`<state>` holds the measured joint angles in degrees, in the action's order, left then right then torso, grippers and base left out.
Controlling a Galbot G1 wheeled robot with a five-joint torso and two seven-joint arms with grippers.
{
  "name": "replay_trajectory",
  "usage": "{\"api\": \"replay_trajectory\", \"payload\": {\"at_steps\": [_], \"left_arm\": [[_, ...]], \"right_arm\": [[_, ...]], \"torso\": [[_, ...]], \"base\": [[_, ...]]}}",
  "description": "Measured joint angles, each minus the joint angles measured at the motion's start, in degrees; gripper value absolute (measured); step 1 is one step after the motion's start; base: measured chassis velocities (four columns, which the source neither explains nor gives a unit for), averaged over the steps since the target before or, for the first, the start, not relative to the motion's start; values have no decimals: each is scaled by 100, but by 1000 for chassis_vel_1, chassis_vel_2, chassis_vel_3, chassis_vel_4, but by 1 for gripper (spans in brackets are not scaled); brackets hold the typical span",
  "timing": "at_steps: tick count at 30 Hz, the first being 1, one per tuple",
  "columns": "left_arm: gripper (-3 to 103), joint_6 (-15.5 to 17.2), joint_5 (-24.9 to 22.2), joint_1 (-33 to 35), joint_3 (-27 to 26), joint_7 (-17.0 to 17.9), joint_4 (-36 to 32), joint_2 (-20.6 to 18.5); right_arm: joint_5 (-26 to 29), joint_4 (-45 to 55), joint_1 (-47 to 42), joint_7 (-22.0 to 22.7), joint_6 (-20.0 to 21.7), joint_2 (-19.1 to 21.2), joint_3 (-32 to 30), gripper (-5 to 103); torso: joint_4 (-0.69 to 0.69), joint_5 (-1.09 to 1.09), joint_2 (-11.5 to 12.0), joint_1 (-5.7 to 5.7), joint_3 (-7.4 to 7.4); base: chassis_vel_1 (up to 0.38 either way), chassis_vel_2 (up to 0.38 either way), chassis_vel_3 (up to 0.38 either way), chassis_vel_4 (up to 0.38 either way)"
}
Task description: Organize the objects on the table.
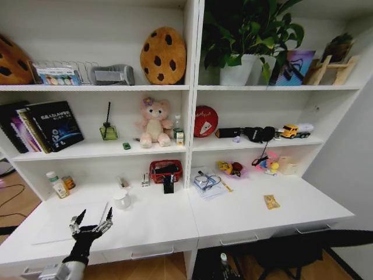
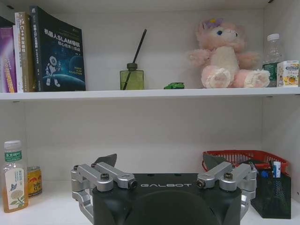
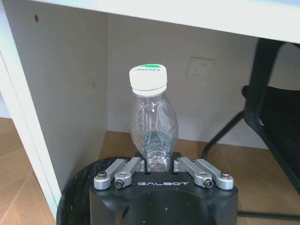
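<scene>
My right gripper (image 3: 154,163) is under the table (image 1: 245,219), shut on the base of a clear bottle (image 3: 153,123) with a white, green-marked cap, held upright over a black bin (image 3: 75,199). In the head view the bottle (image 1: 223,258) shows below the table's front edge. My left gripper (image 1: 93,219) hovers open and empty over the table's left end, above a flat, pale closed laptop (image 1: 58,226). In the left wrist view the left gripper (image 2: 161,161) faces the shelving with its fingers spread wide. A tiny green toy car (image 2: 174,86) sits on the shelf. A yellow packet (image 1: 271,202) lies at the table's right.
A white mug (image 1: 122,199), a red mesh basket (image 1: 165,170) and a black mesh pen holder (image 2: 273,197) stand mid-table. A bottle of yellow drink (image 2: 12,176) and a small can (image 2: 33,181) stand at the back left. A black chair (image 3: 276,117) stands under the table's right side.
</scene>
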<state>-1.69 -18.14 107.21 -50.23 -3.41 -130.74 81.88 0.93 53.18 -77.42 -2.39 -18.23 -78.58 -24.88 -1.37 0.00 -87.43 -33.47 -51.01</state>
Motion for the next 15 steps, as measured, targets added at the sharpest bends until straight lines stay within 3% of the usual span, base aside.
{"api": "replay_trajectory", "payload": {"at_steps": [11,13,15], "left_arm": [[100,0,0,0,0,0,0,0],[100,0,0,0,0,0,0,0],[100,0,0,0,0,-1,0,0]], "right_arm": [[-8,-313,303,-288,79,-148,5,19],[-8,-333,318,-296,123,-207,5,35],[-6,-414,374,-286,123,-238,2,39]], "torso": [[0,0,0,0,0],[0,1,0,0,0],[0,0,-1,0,0]], "base": [[0,0,0,0],[0,0,0,0],[0,0,0,0]]}}
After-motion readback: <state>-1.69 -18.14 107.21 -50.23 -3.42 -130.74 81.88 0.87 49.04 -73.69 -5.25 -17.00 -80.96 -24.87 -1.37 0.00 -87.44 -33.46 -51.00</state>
